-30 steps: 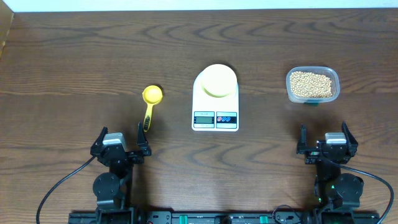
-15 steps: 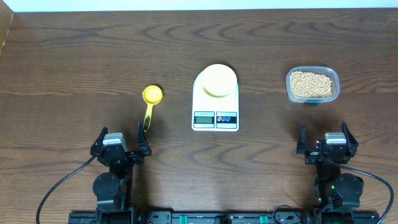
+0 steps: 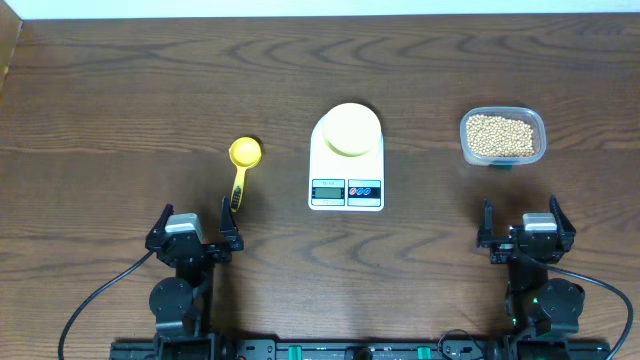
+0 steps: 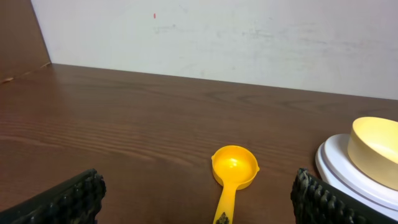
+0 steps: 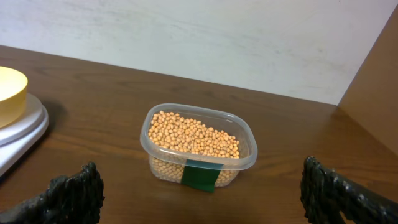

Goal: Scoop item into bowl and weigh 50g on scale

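The tan beans (image 3: pixel 500 135) fill a clear plastic tub (image 3: pixel 539 124) at the back right; they also show in the right wrist view (image 5: pixel 194 137). The pale yellow bowl (image 3: pixel 350 127) sits on the white scale (image 3: pixel 346 185) at the table's middle. The bowl also shows in the left wrist view (image 4: pixel 375 142). A yellow measuring scoop (image 3: pixel 242 160) lies left of the scale, handle toward me, and shows in the left wrist view (image 4: pixel 234 168). My left gripper (image 3: pixel 194 226) is open and empty, just short of the scoop handle. My right gripper (image 3: pixel 521 224) is open and empty, in front of the tub.
The tub carries a green tape patch (image 5: pixel 199 175) on its near side. The scale has a grey display (image 3: pixel 327 187) and red and blue buttons (image 3: pixel 364 188). A white wall (image 4: pixel 217 37) stands behind the table's far edge.
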